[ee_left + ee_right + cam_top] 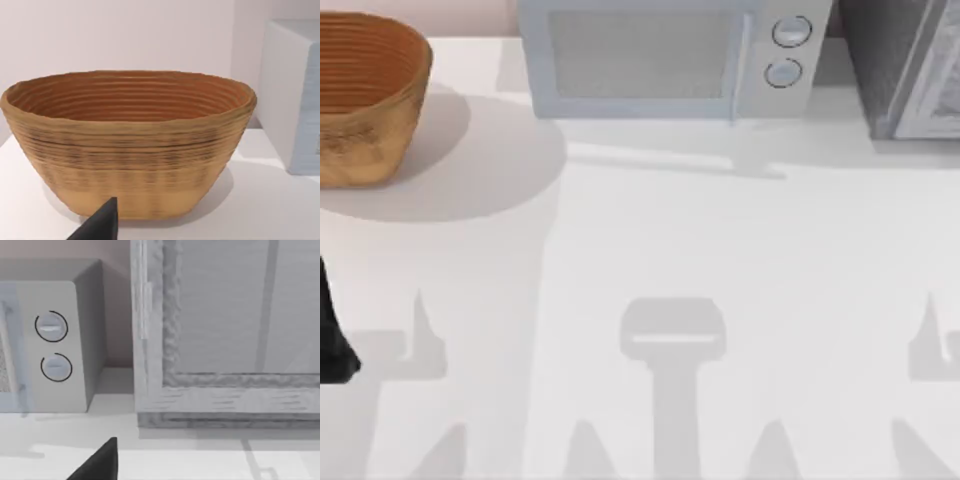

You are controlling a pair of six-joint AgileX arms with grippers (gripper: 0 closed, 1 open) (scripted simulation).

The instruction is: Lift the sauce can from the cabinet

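Observation:
The sauce can is out of view. The cabinet (898,62) stands at the table's back right corner, dark grey and speckled, with a paler framed front panel (225,315) that faces the right wrist camera and looks closed. A dark edge of my right gripper (100,462) pokes in low in the right wrist view, some way short of the cabinet's base. My left arm (332,340) sits at the table's left edge, and my left gripper (100,224) points at the woven basket.
A big woven basket (365,95) (127,145) stands at the back left. A light grey microwave (665,55) with two round knobs (52,347) stands at the back middle, just left of the cabinet. The white table (650,240) stretches in front of them.

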